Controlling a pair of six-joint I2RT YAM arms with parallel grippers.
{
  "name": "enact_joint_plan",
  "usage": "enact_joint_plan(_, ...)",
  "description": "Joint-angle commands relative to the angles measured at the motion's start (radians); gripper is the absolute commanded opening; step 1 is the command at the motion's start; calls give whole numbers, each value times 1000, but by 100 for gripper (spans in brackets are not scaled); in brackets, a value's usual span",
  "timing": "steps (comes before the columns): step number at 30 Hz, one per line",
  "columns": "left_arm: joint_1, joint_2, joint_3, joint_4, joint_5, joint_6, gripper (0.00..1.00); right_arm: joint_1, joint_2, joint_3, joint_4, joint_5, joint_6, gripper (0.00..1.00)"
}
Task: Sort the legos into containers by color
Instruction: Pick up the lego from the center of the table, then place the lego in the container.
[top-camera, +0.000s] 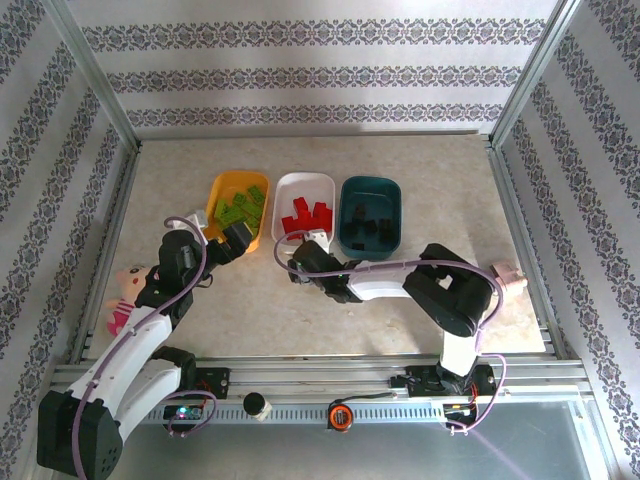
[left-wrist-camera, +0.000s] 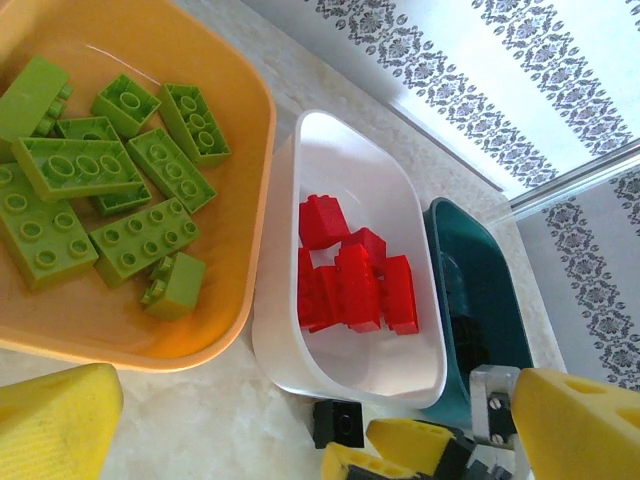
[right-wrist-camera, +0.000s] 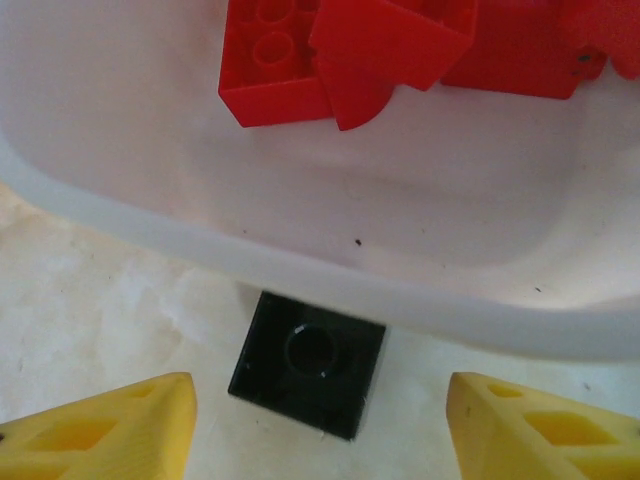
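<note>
One black brick lies loose on the counter, tucked against the near wall of the white tray – whether it touches the wall I cannot tell. The trays stand in a row across the middle of the counter: the orange tray holds green bricks, the white one red bricks, and dark pieces lie in the teal tray.

The right hand hangs open just above the black brick, one finger to each side and nothing held. The left hand is open too, empty, at the near rim of the orange tray.

The step in hand looks like the pick of this last brick. To do it well:
- Come straight down. The fingers line up along the tray wall, so they should clear it if the hand does not drift toward the far edge.
- The brick sits a little turned – twist the wrist slightly so the pads meet its flat sides, not its corners.
- Close low on the brick, under the tray's overhanging rim, and draw toward the near edge before lifting.
- Rise above the rims, then carry it right to the teal tray.
- Keep the left hand where it is, out of the path
</note>
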Motion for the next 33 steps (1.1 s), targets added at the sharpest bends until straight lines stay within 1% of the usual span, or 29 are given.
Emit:
enact_joint_plan(1, -8, -11, -15, 2, 6, -30, 100, 9, 43, 47, -10, 39, 5, 63)
enact_joint_plan(5, -9, -16, -21, -5, 10, -37, 100, 3, 73, 74, -18, 38, -13, 54)
enact_joint_plan(8, -7, -25, -23, -19, 11, -38, 100, 2, 71, 73, -19, 27, -23, 43)
enact_joint_plan(12, -8, -44, -20, -42, 11, -38, 100, 3, 19, 23, -5, -5, -32, 30)
enact_joint_plan(14, -8, -53, -17, -53, 11, -40, 100, 7, -37, -23, 8, -31, -33, 27)
enact_joint_plan(18, -7, -69, -11, -72, 22, -35, 100, 13, -216, -139, 9, -111, -51, 25)
enact_joint_plan(20, -8, -79, -17, -75, 25, -36, 100, 11, -316, -176, -39, -150, -76, 25)
enact_joint_plan(22, -8, -89, -26, -82, 29, -39, 100, -2, -425, -193, -131, -164, -107, 25)
enact_joint_plan(23, -7, -97, -30, -84, 30, -40, 100, -15, -470, -198, -164, -177, -118, 25)
enact_joint_plan(25, -8, -111, -39, -96, 29, -43, 100, -77, -559, -207, -226, -233, -136, 25)
enact_joint_plan(26, -8, -116, -41, -100, 30, -45, 100, -114, -589, -206, -252, -253, -139, 25)
enact_joint_plan(28, -7, -133, -45, -110, 29, -43, 100, -220, -635, -201, -295, -298, -143, 25)
enact_joint_plan(31, -7, -151, -45, -123, 21, -38, 100, -358, -618, -178, -332, -334, -151, 25)
enact_joint_plan(33, -8, -158, -40, -138, 17, -35, 100, -420, -571, -163, -333, -340, -153, 24)
